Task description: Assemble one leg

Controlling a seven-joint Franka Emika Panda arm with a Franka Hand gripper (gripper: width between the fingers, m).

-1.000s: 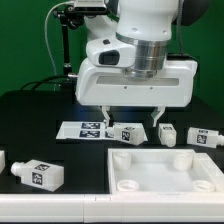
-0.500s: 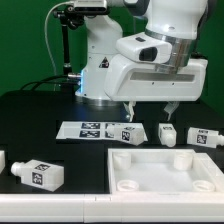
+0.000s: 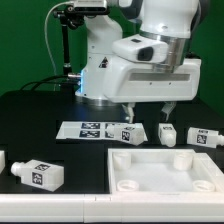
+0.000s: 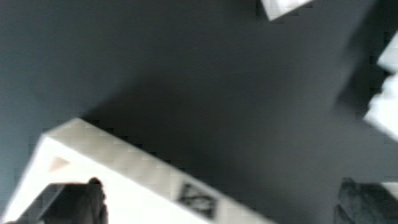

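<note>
Several small white legs with square tags lie on the black table: one [image 3: 128, 133] beside the marker board, one [image 3: 167, 134] to its right, one [image 3: 205, 139] at the exterior view's far right, and one [image 3: 38, 174] at the front left. The wide white panel [image 3: 165, 168] with round sockets lies at the front. My gripper [image 3: 147, 110] hangs open and empty just above the two middle legs, tilted. The wrist view is blurred: between my dark fingertips [image 4: 71, 205] a white surface with a tag [image 4: 196, 198] shows, and I cannot tell which part it is.
The marker board [image 3: 88, 129] lies left of the middle legs. Another white part [image 3: 2, 160] is cut off at the exterior view's left edge. A black stand [image 3: 65, 45] rises at the back left, and the arm's white base [image 3: 95, 60] stands behind the gripper.
The gripper has swung toward the exterior view's right and tilted, staying open. It has kept moving in the last half second. The parts on the table have not moved.
</note>
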